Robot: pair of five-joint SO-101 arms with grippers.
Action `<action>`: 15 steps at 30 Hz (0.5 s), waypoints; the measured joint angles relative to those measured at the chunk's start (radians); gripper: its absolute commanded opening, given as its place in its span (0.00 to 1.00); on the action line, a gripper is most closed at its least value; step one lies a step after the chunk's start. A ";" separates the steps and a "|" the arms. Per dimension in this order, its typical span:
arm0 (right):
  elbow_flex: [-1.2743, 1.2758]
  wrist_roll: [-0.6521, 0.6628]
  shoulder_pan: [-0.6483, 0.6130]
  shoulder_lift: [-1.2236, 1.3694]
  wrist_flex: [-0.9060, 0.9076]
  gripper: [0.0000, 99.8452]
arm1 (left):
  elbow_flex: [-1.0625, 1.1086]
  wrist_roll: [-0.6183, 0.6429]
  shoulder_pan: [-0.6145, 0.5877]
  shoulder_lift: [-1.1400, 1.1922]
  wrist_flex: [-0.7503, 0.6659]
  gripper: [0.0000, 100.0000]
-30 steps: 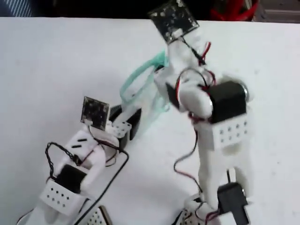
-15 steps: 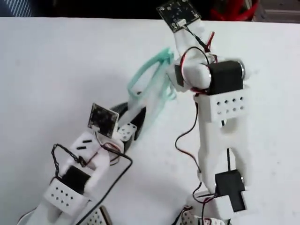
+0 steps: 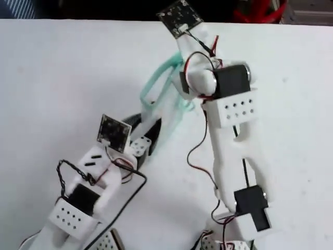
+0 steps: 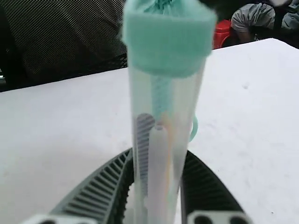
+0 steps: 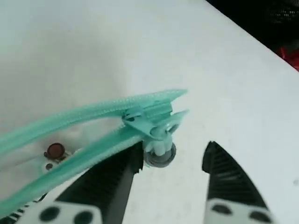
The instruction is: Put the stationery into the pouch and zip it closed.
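Table point(image 3: 52, 78): the pouch point(image 3: 167, 110) sits mid-table between the arms, one end clamped in the left gripper point(image 4: 159, 156). The right gripper point(image 5: 175, 148) stands with jaws apart just beside the slider point(image 5: 150, 125). Stationery point(image 4: 156, 172) appears loaded; the clear-walled pouch's teal zip tracks point(image 5: 84, 114) are parted, so zipping is judged outstanding.

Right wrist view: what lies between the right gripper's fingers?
In the right wrist view, the pouch's teal zipper slider, with a grey round piece, sits beside one finger of the open right gripper; the remaining gap is bare table.
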 measured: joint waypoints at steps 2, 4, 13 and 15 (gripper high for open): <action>0.038 0.000 0.000 0.002 -0.051 0.13 | 0.000 0.002 0.000 0.000 0.000 0.12; 0.066 0.002 0.000 0.002 -0.092 0.09 | 0.000 0.005 0.000 0.000 0.000 0.12; 0.178 0.008 0.002 -0.066 -0.224 0.02 | 0.000 0.006 0.000 0.000 0.000 0.12; 0.196 0.008 0.002 -0.104 -0.224 0.02 | 0.000 0.006 0.000 0.000 0.000 0.15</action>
